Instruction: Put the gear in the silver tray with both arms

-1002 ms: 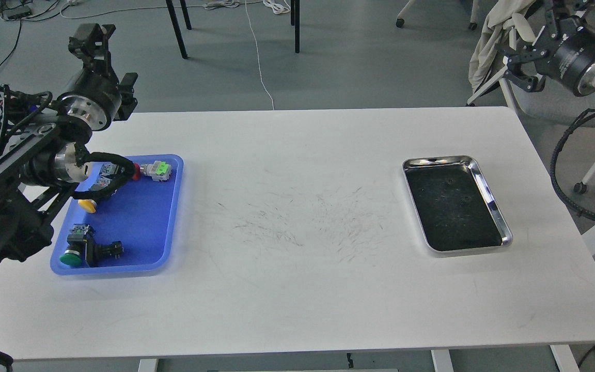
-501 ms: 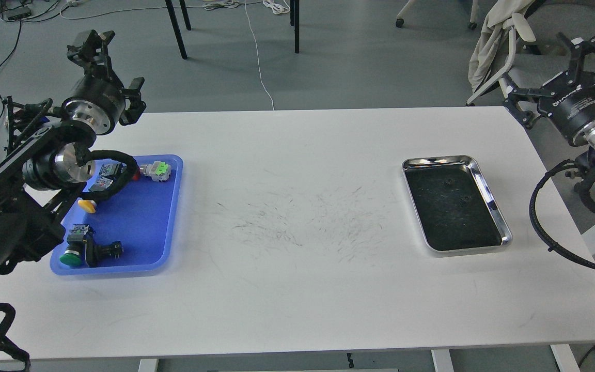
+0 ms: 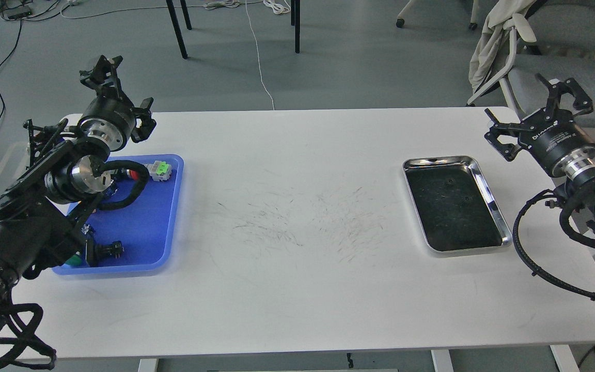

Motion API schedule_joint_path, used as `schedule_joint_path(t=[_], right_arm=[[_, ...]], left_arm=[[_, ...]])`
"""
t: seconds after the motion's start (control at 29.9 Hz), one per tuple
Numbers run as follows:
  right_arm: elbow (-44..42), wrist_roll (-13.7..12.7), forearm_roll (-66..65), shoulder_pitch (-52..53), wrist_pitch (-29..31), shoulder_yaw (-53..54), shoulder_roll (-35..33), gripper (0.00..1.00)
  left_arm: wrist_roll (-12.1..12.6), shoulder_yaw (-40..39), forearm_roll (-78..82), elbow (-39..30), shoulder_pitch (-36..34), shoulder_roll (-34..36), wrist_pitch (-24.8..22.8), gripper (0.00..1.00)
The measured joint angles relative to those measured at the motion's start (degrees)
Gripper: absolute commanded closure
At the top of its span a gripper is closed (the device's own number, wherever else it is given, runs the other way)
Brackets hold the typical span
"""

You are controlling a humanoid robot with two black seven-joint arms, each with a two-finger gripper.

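The silver tray [image 3: 486, 192] lies on the right part of the white table [image 3: 297, 268], its dark bottom bare. The blue tray [image 3: 142, 227] at the left holds several small parts: a grey and green one [image 3: 159, 169], a red-tipped one [image 3: 133, 174] and a black one [image 3: 105, 251]. I cannot tell which of them is the gear. My left gripper [image 3: 122, 88] is open and empty above the table's far left edge, behind the blue tray. My right gripper [image 3: 514, 98] is open and empty, beyond the silver tray's far right corner.
My left arm [image 3: 44, 206] lies over the blue tray's left side and hides parts there. A black cable [image 3: 540, 268] loops off my right arm over the table's right edge. A chair with a cloth [image 3: 504, 31] stands behind the right corner.
Both arms have come down and inward. The left arm now covers the yellow part in the blue tray. The right gripper has dropped from the top right corner towards the silver tray.
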Motion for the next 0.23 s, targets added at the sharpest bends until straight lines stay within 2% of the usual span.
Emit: schedule_joint_path(t=[0.07, 0.23], right_arm=[[0.2, 0.6, 0.0, 0.0, 0.0, 0.0, 1.2, 0.01], [0.2, 1.1, -0.1, 0.1, -0.3, 0.2, 3.0, 0.01]], left_arm=[[-1.1, 0.0, -0.1, 1.3, -0.1, 0.0, -0.9, 0.02], [-1.6, 0.2, -0.5, 1.7, -0.3, 0.1, -2.2, 0.02]])
